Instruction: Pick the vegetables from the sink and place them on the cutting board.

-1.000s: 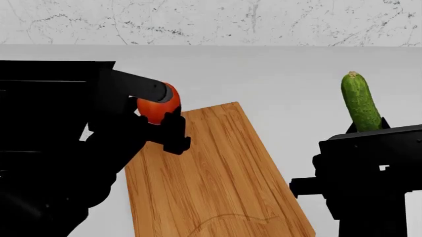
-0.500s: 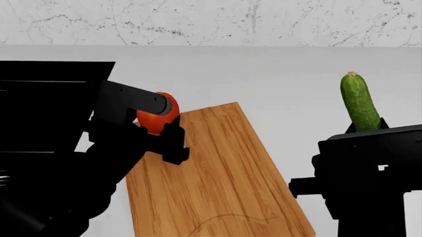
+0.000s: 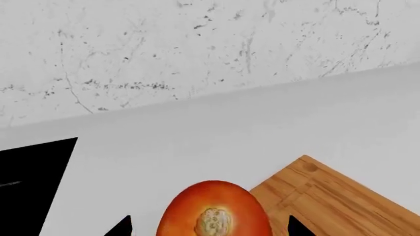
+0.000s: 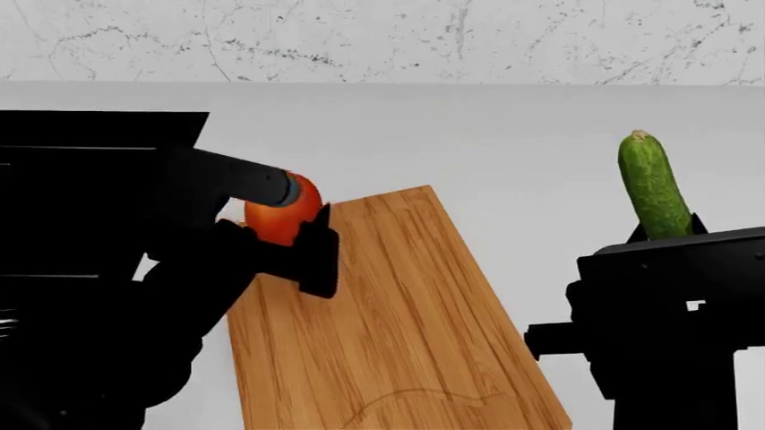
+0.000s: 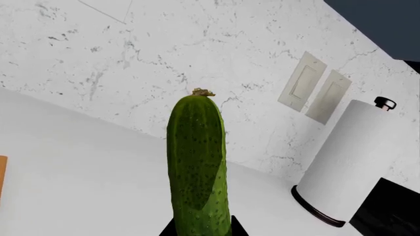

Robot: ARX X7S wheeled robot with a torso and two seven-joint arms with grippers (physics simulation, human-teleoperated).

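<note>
Left gripper [image 4: 281, 237] is open around the tomato [image 4: 285, 213], and it rests on the far left corner of the cutting board [image 4: 395, 340]. Right gripper [image 4: 664, 235] is closed around the lower end of the cucumber [image 4: 653, 184], which stands upright above it, off the board on the white counter [image 4: 514, 134] side.

From largest to smallest: the counter and the marble wall behind both grippers, then the sink [image 4: 84, 179] to the left of the left gripper, then the board below and to the right of it, then the cucumber, then the tomato.

I judge both vegetables are already out of the sink, so the placing step is in hand. Next, the left arm should back away from the tomato; it may roll.
</note>
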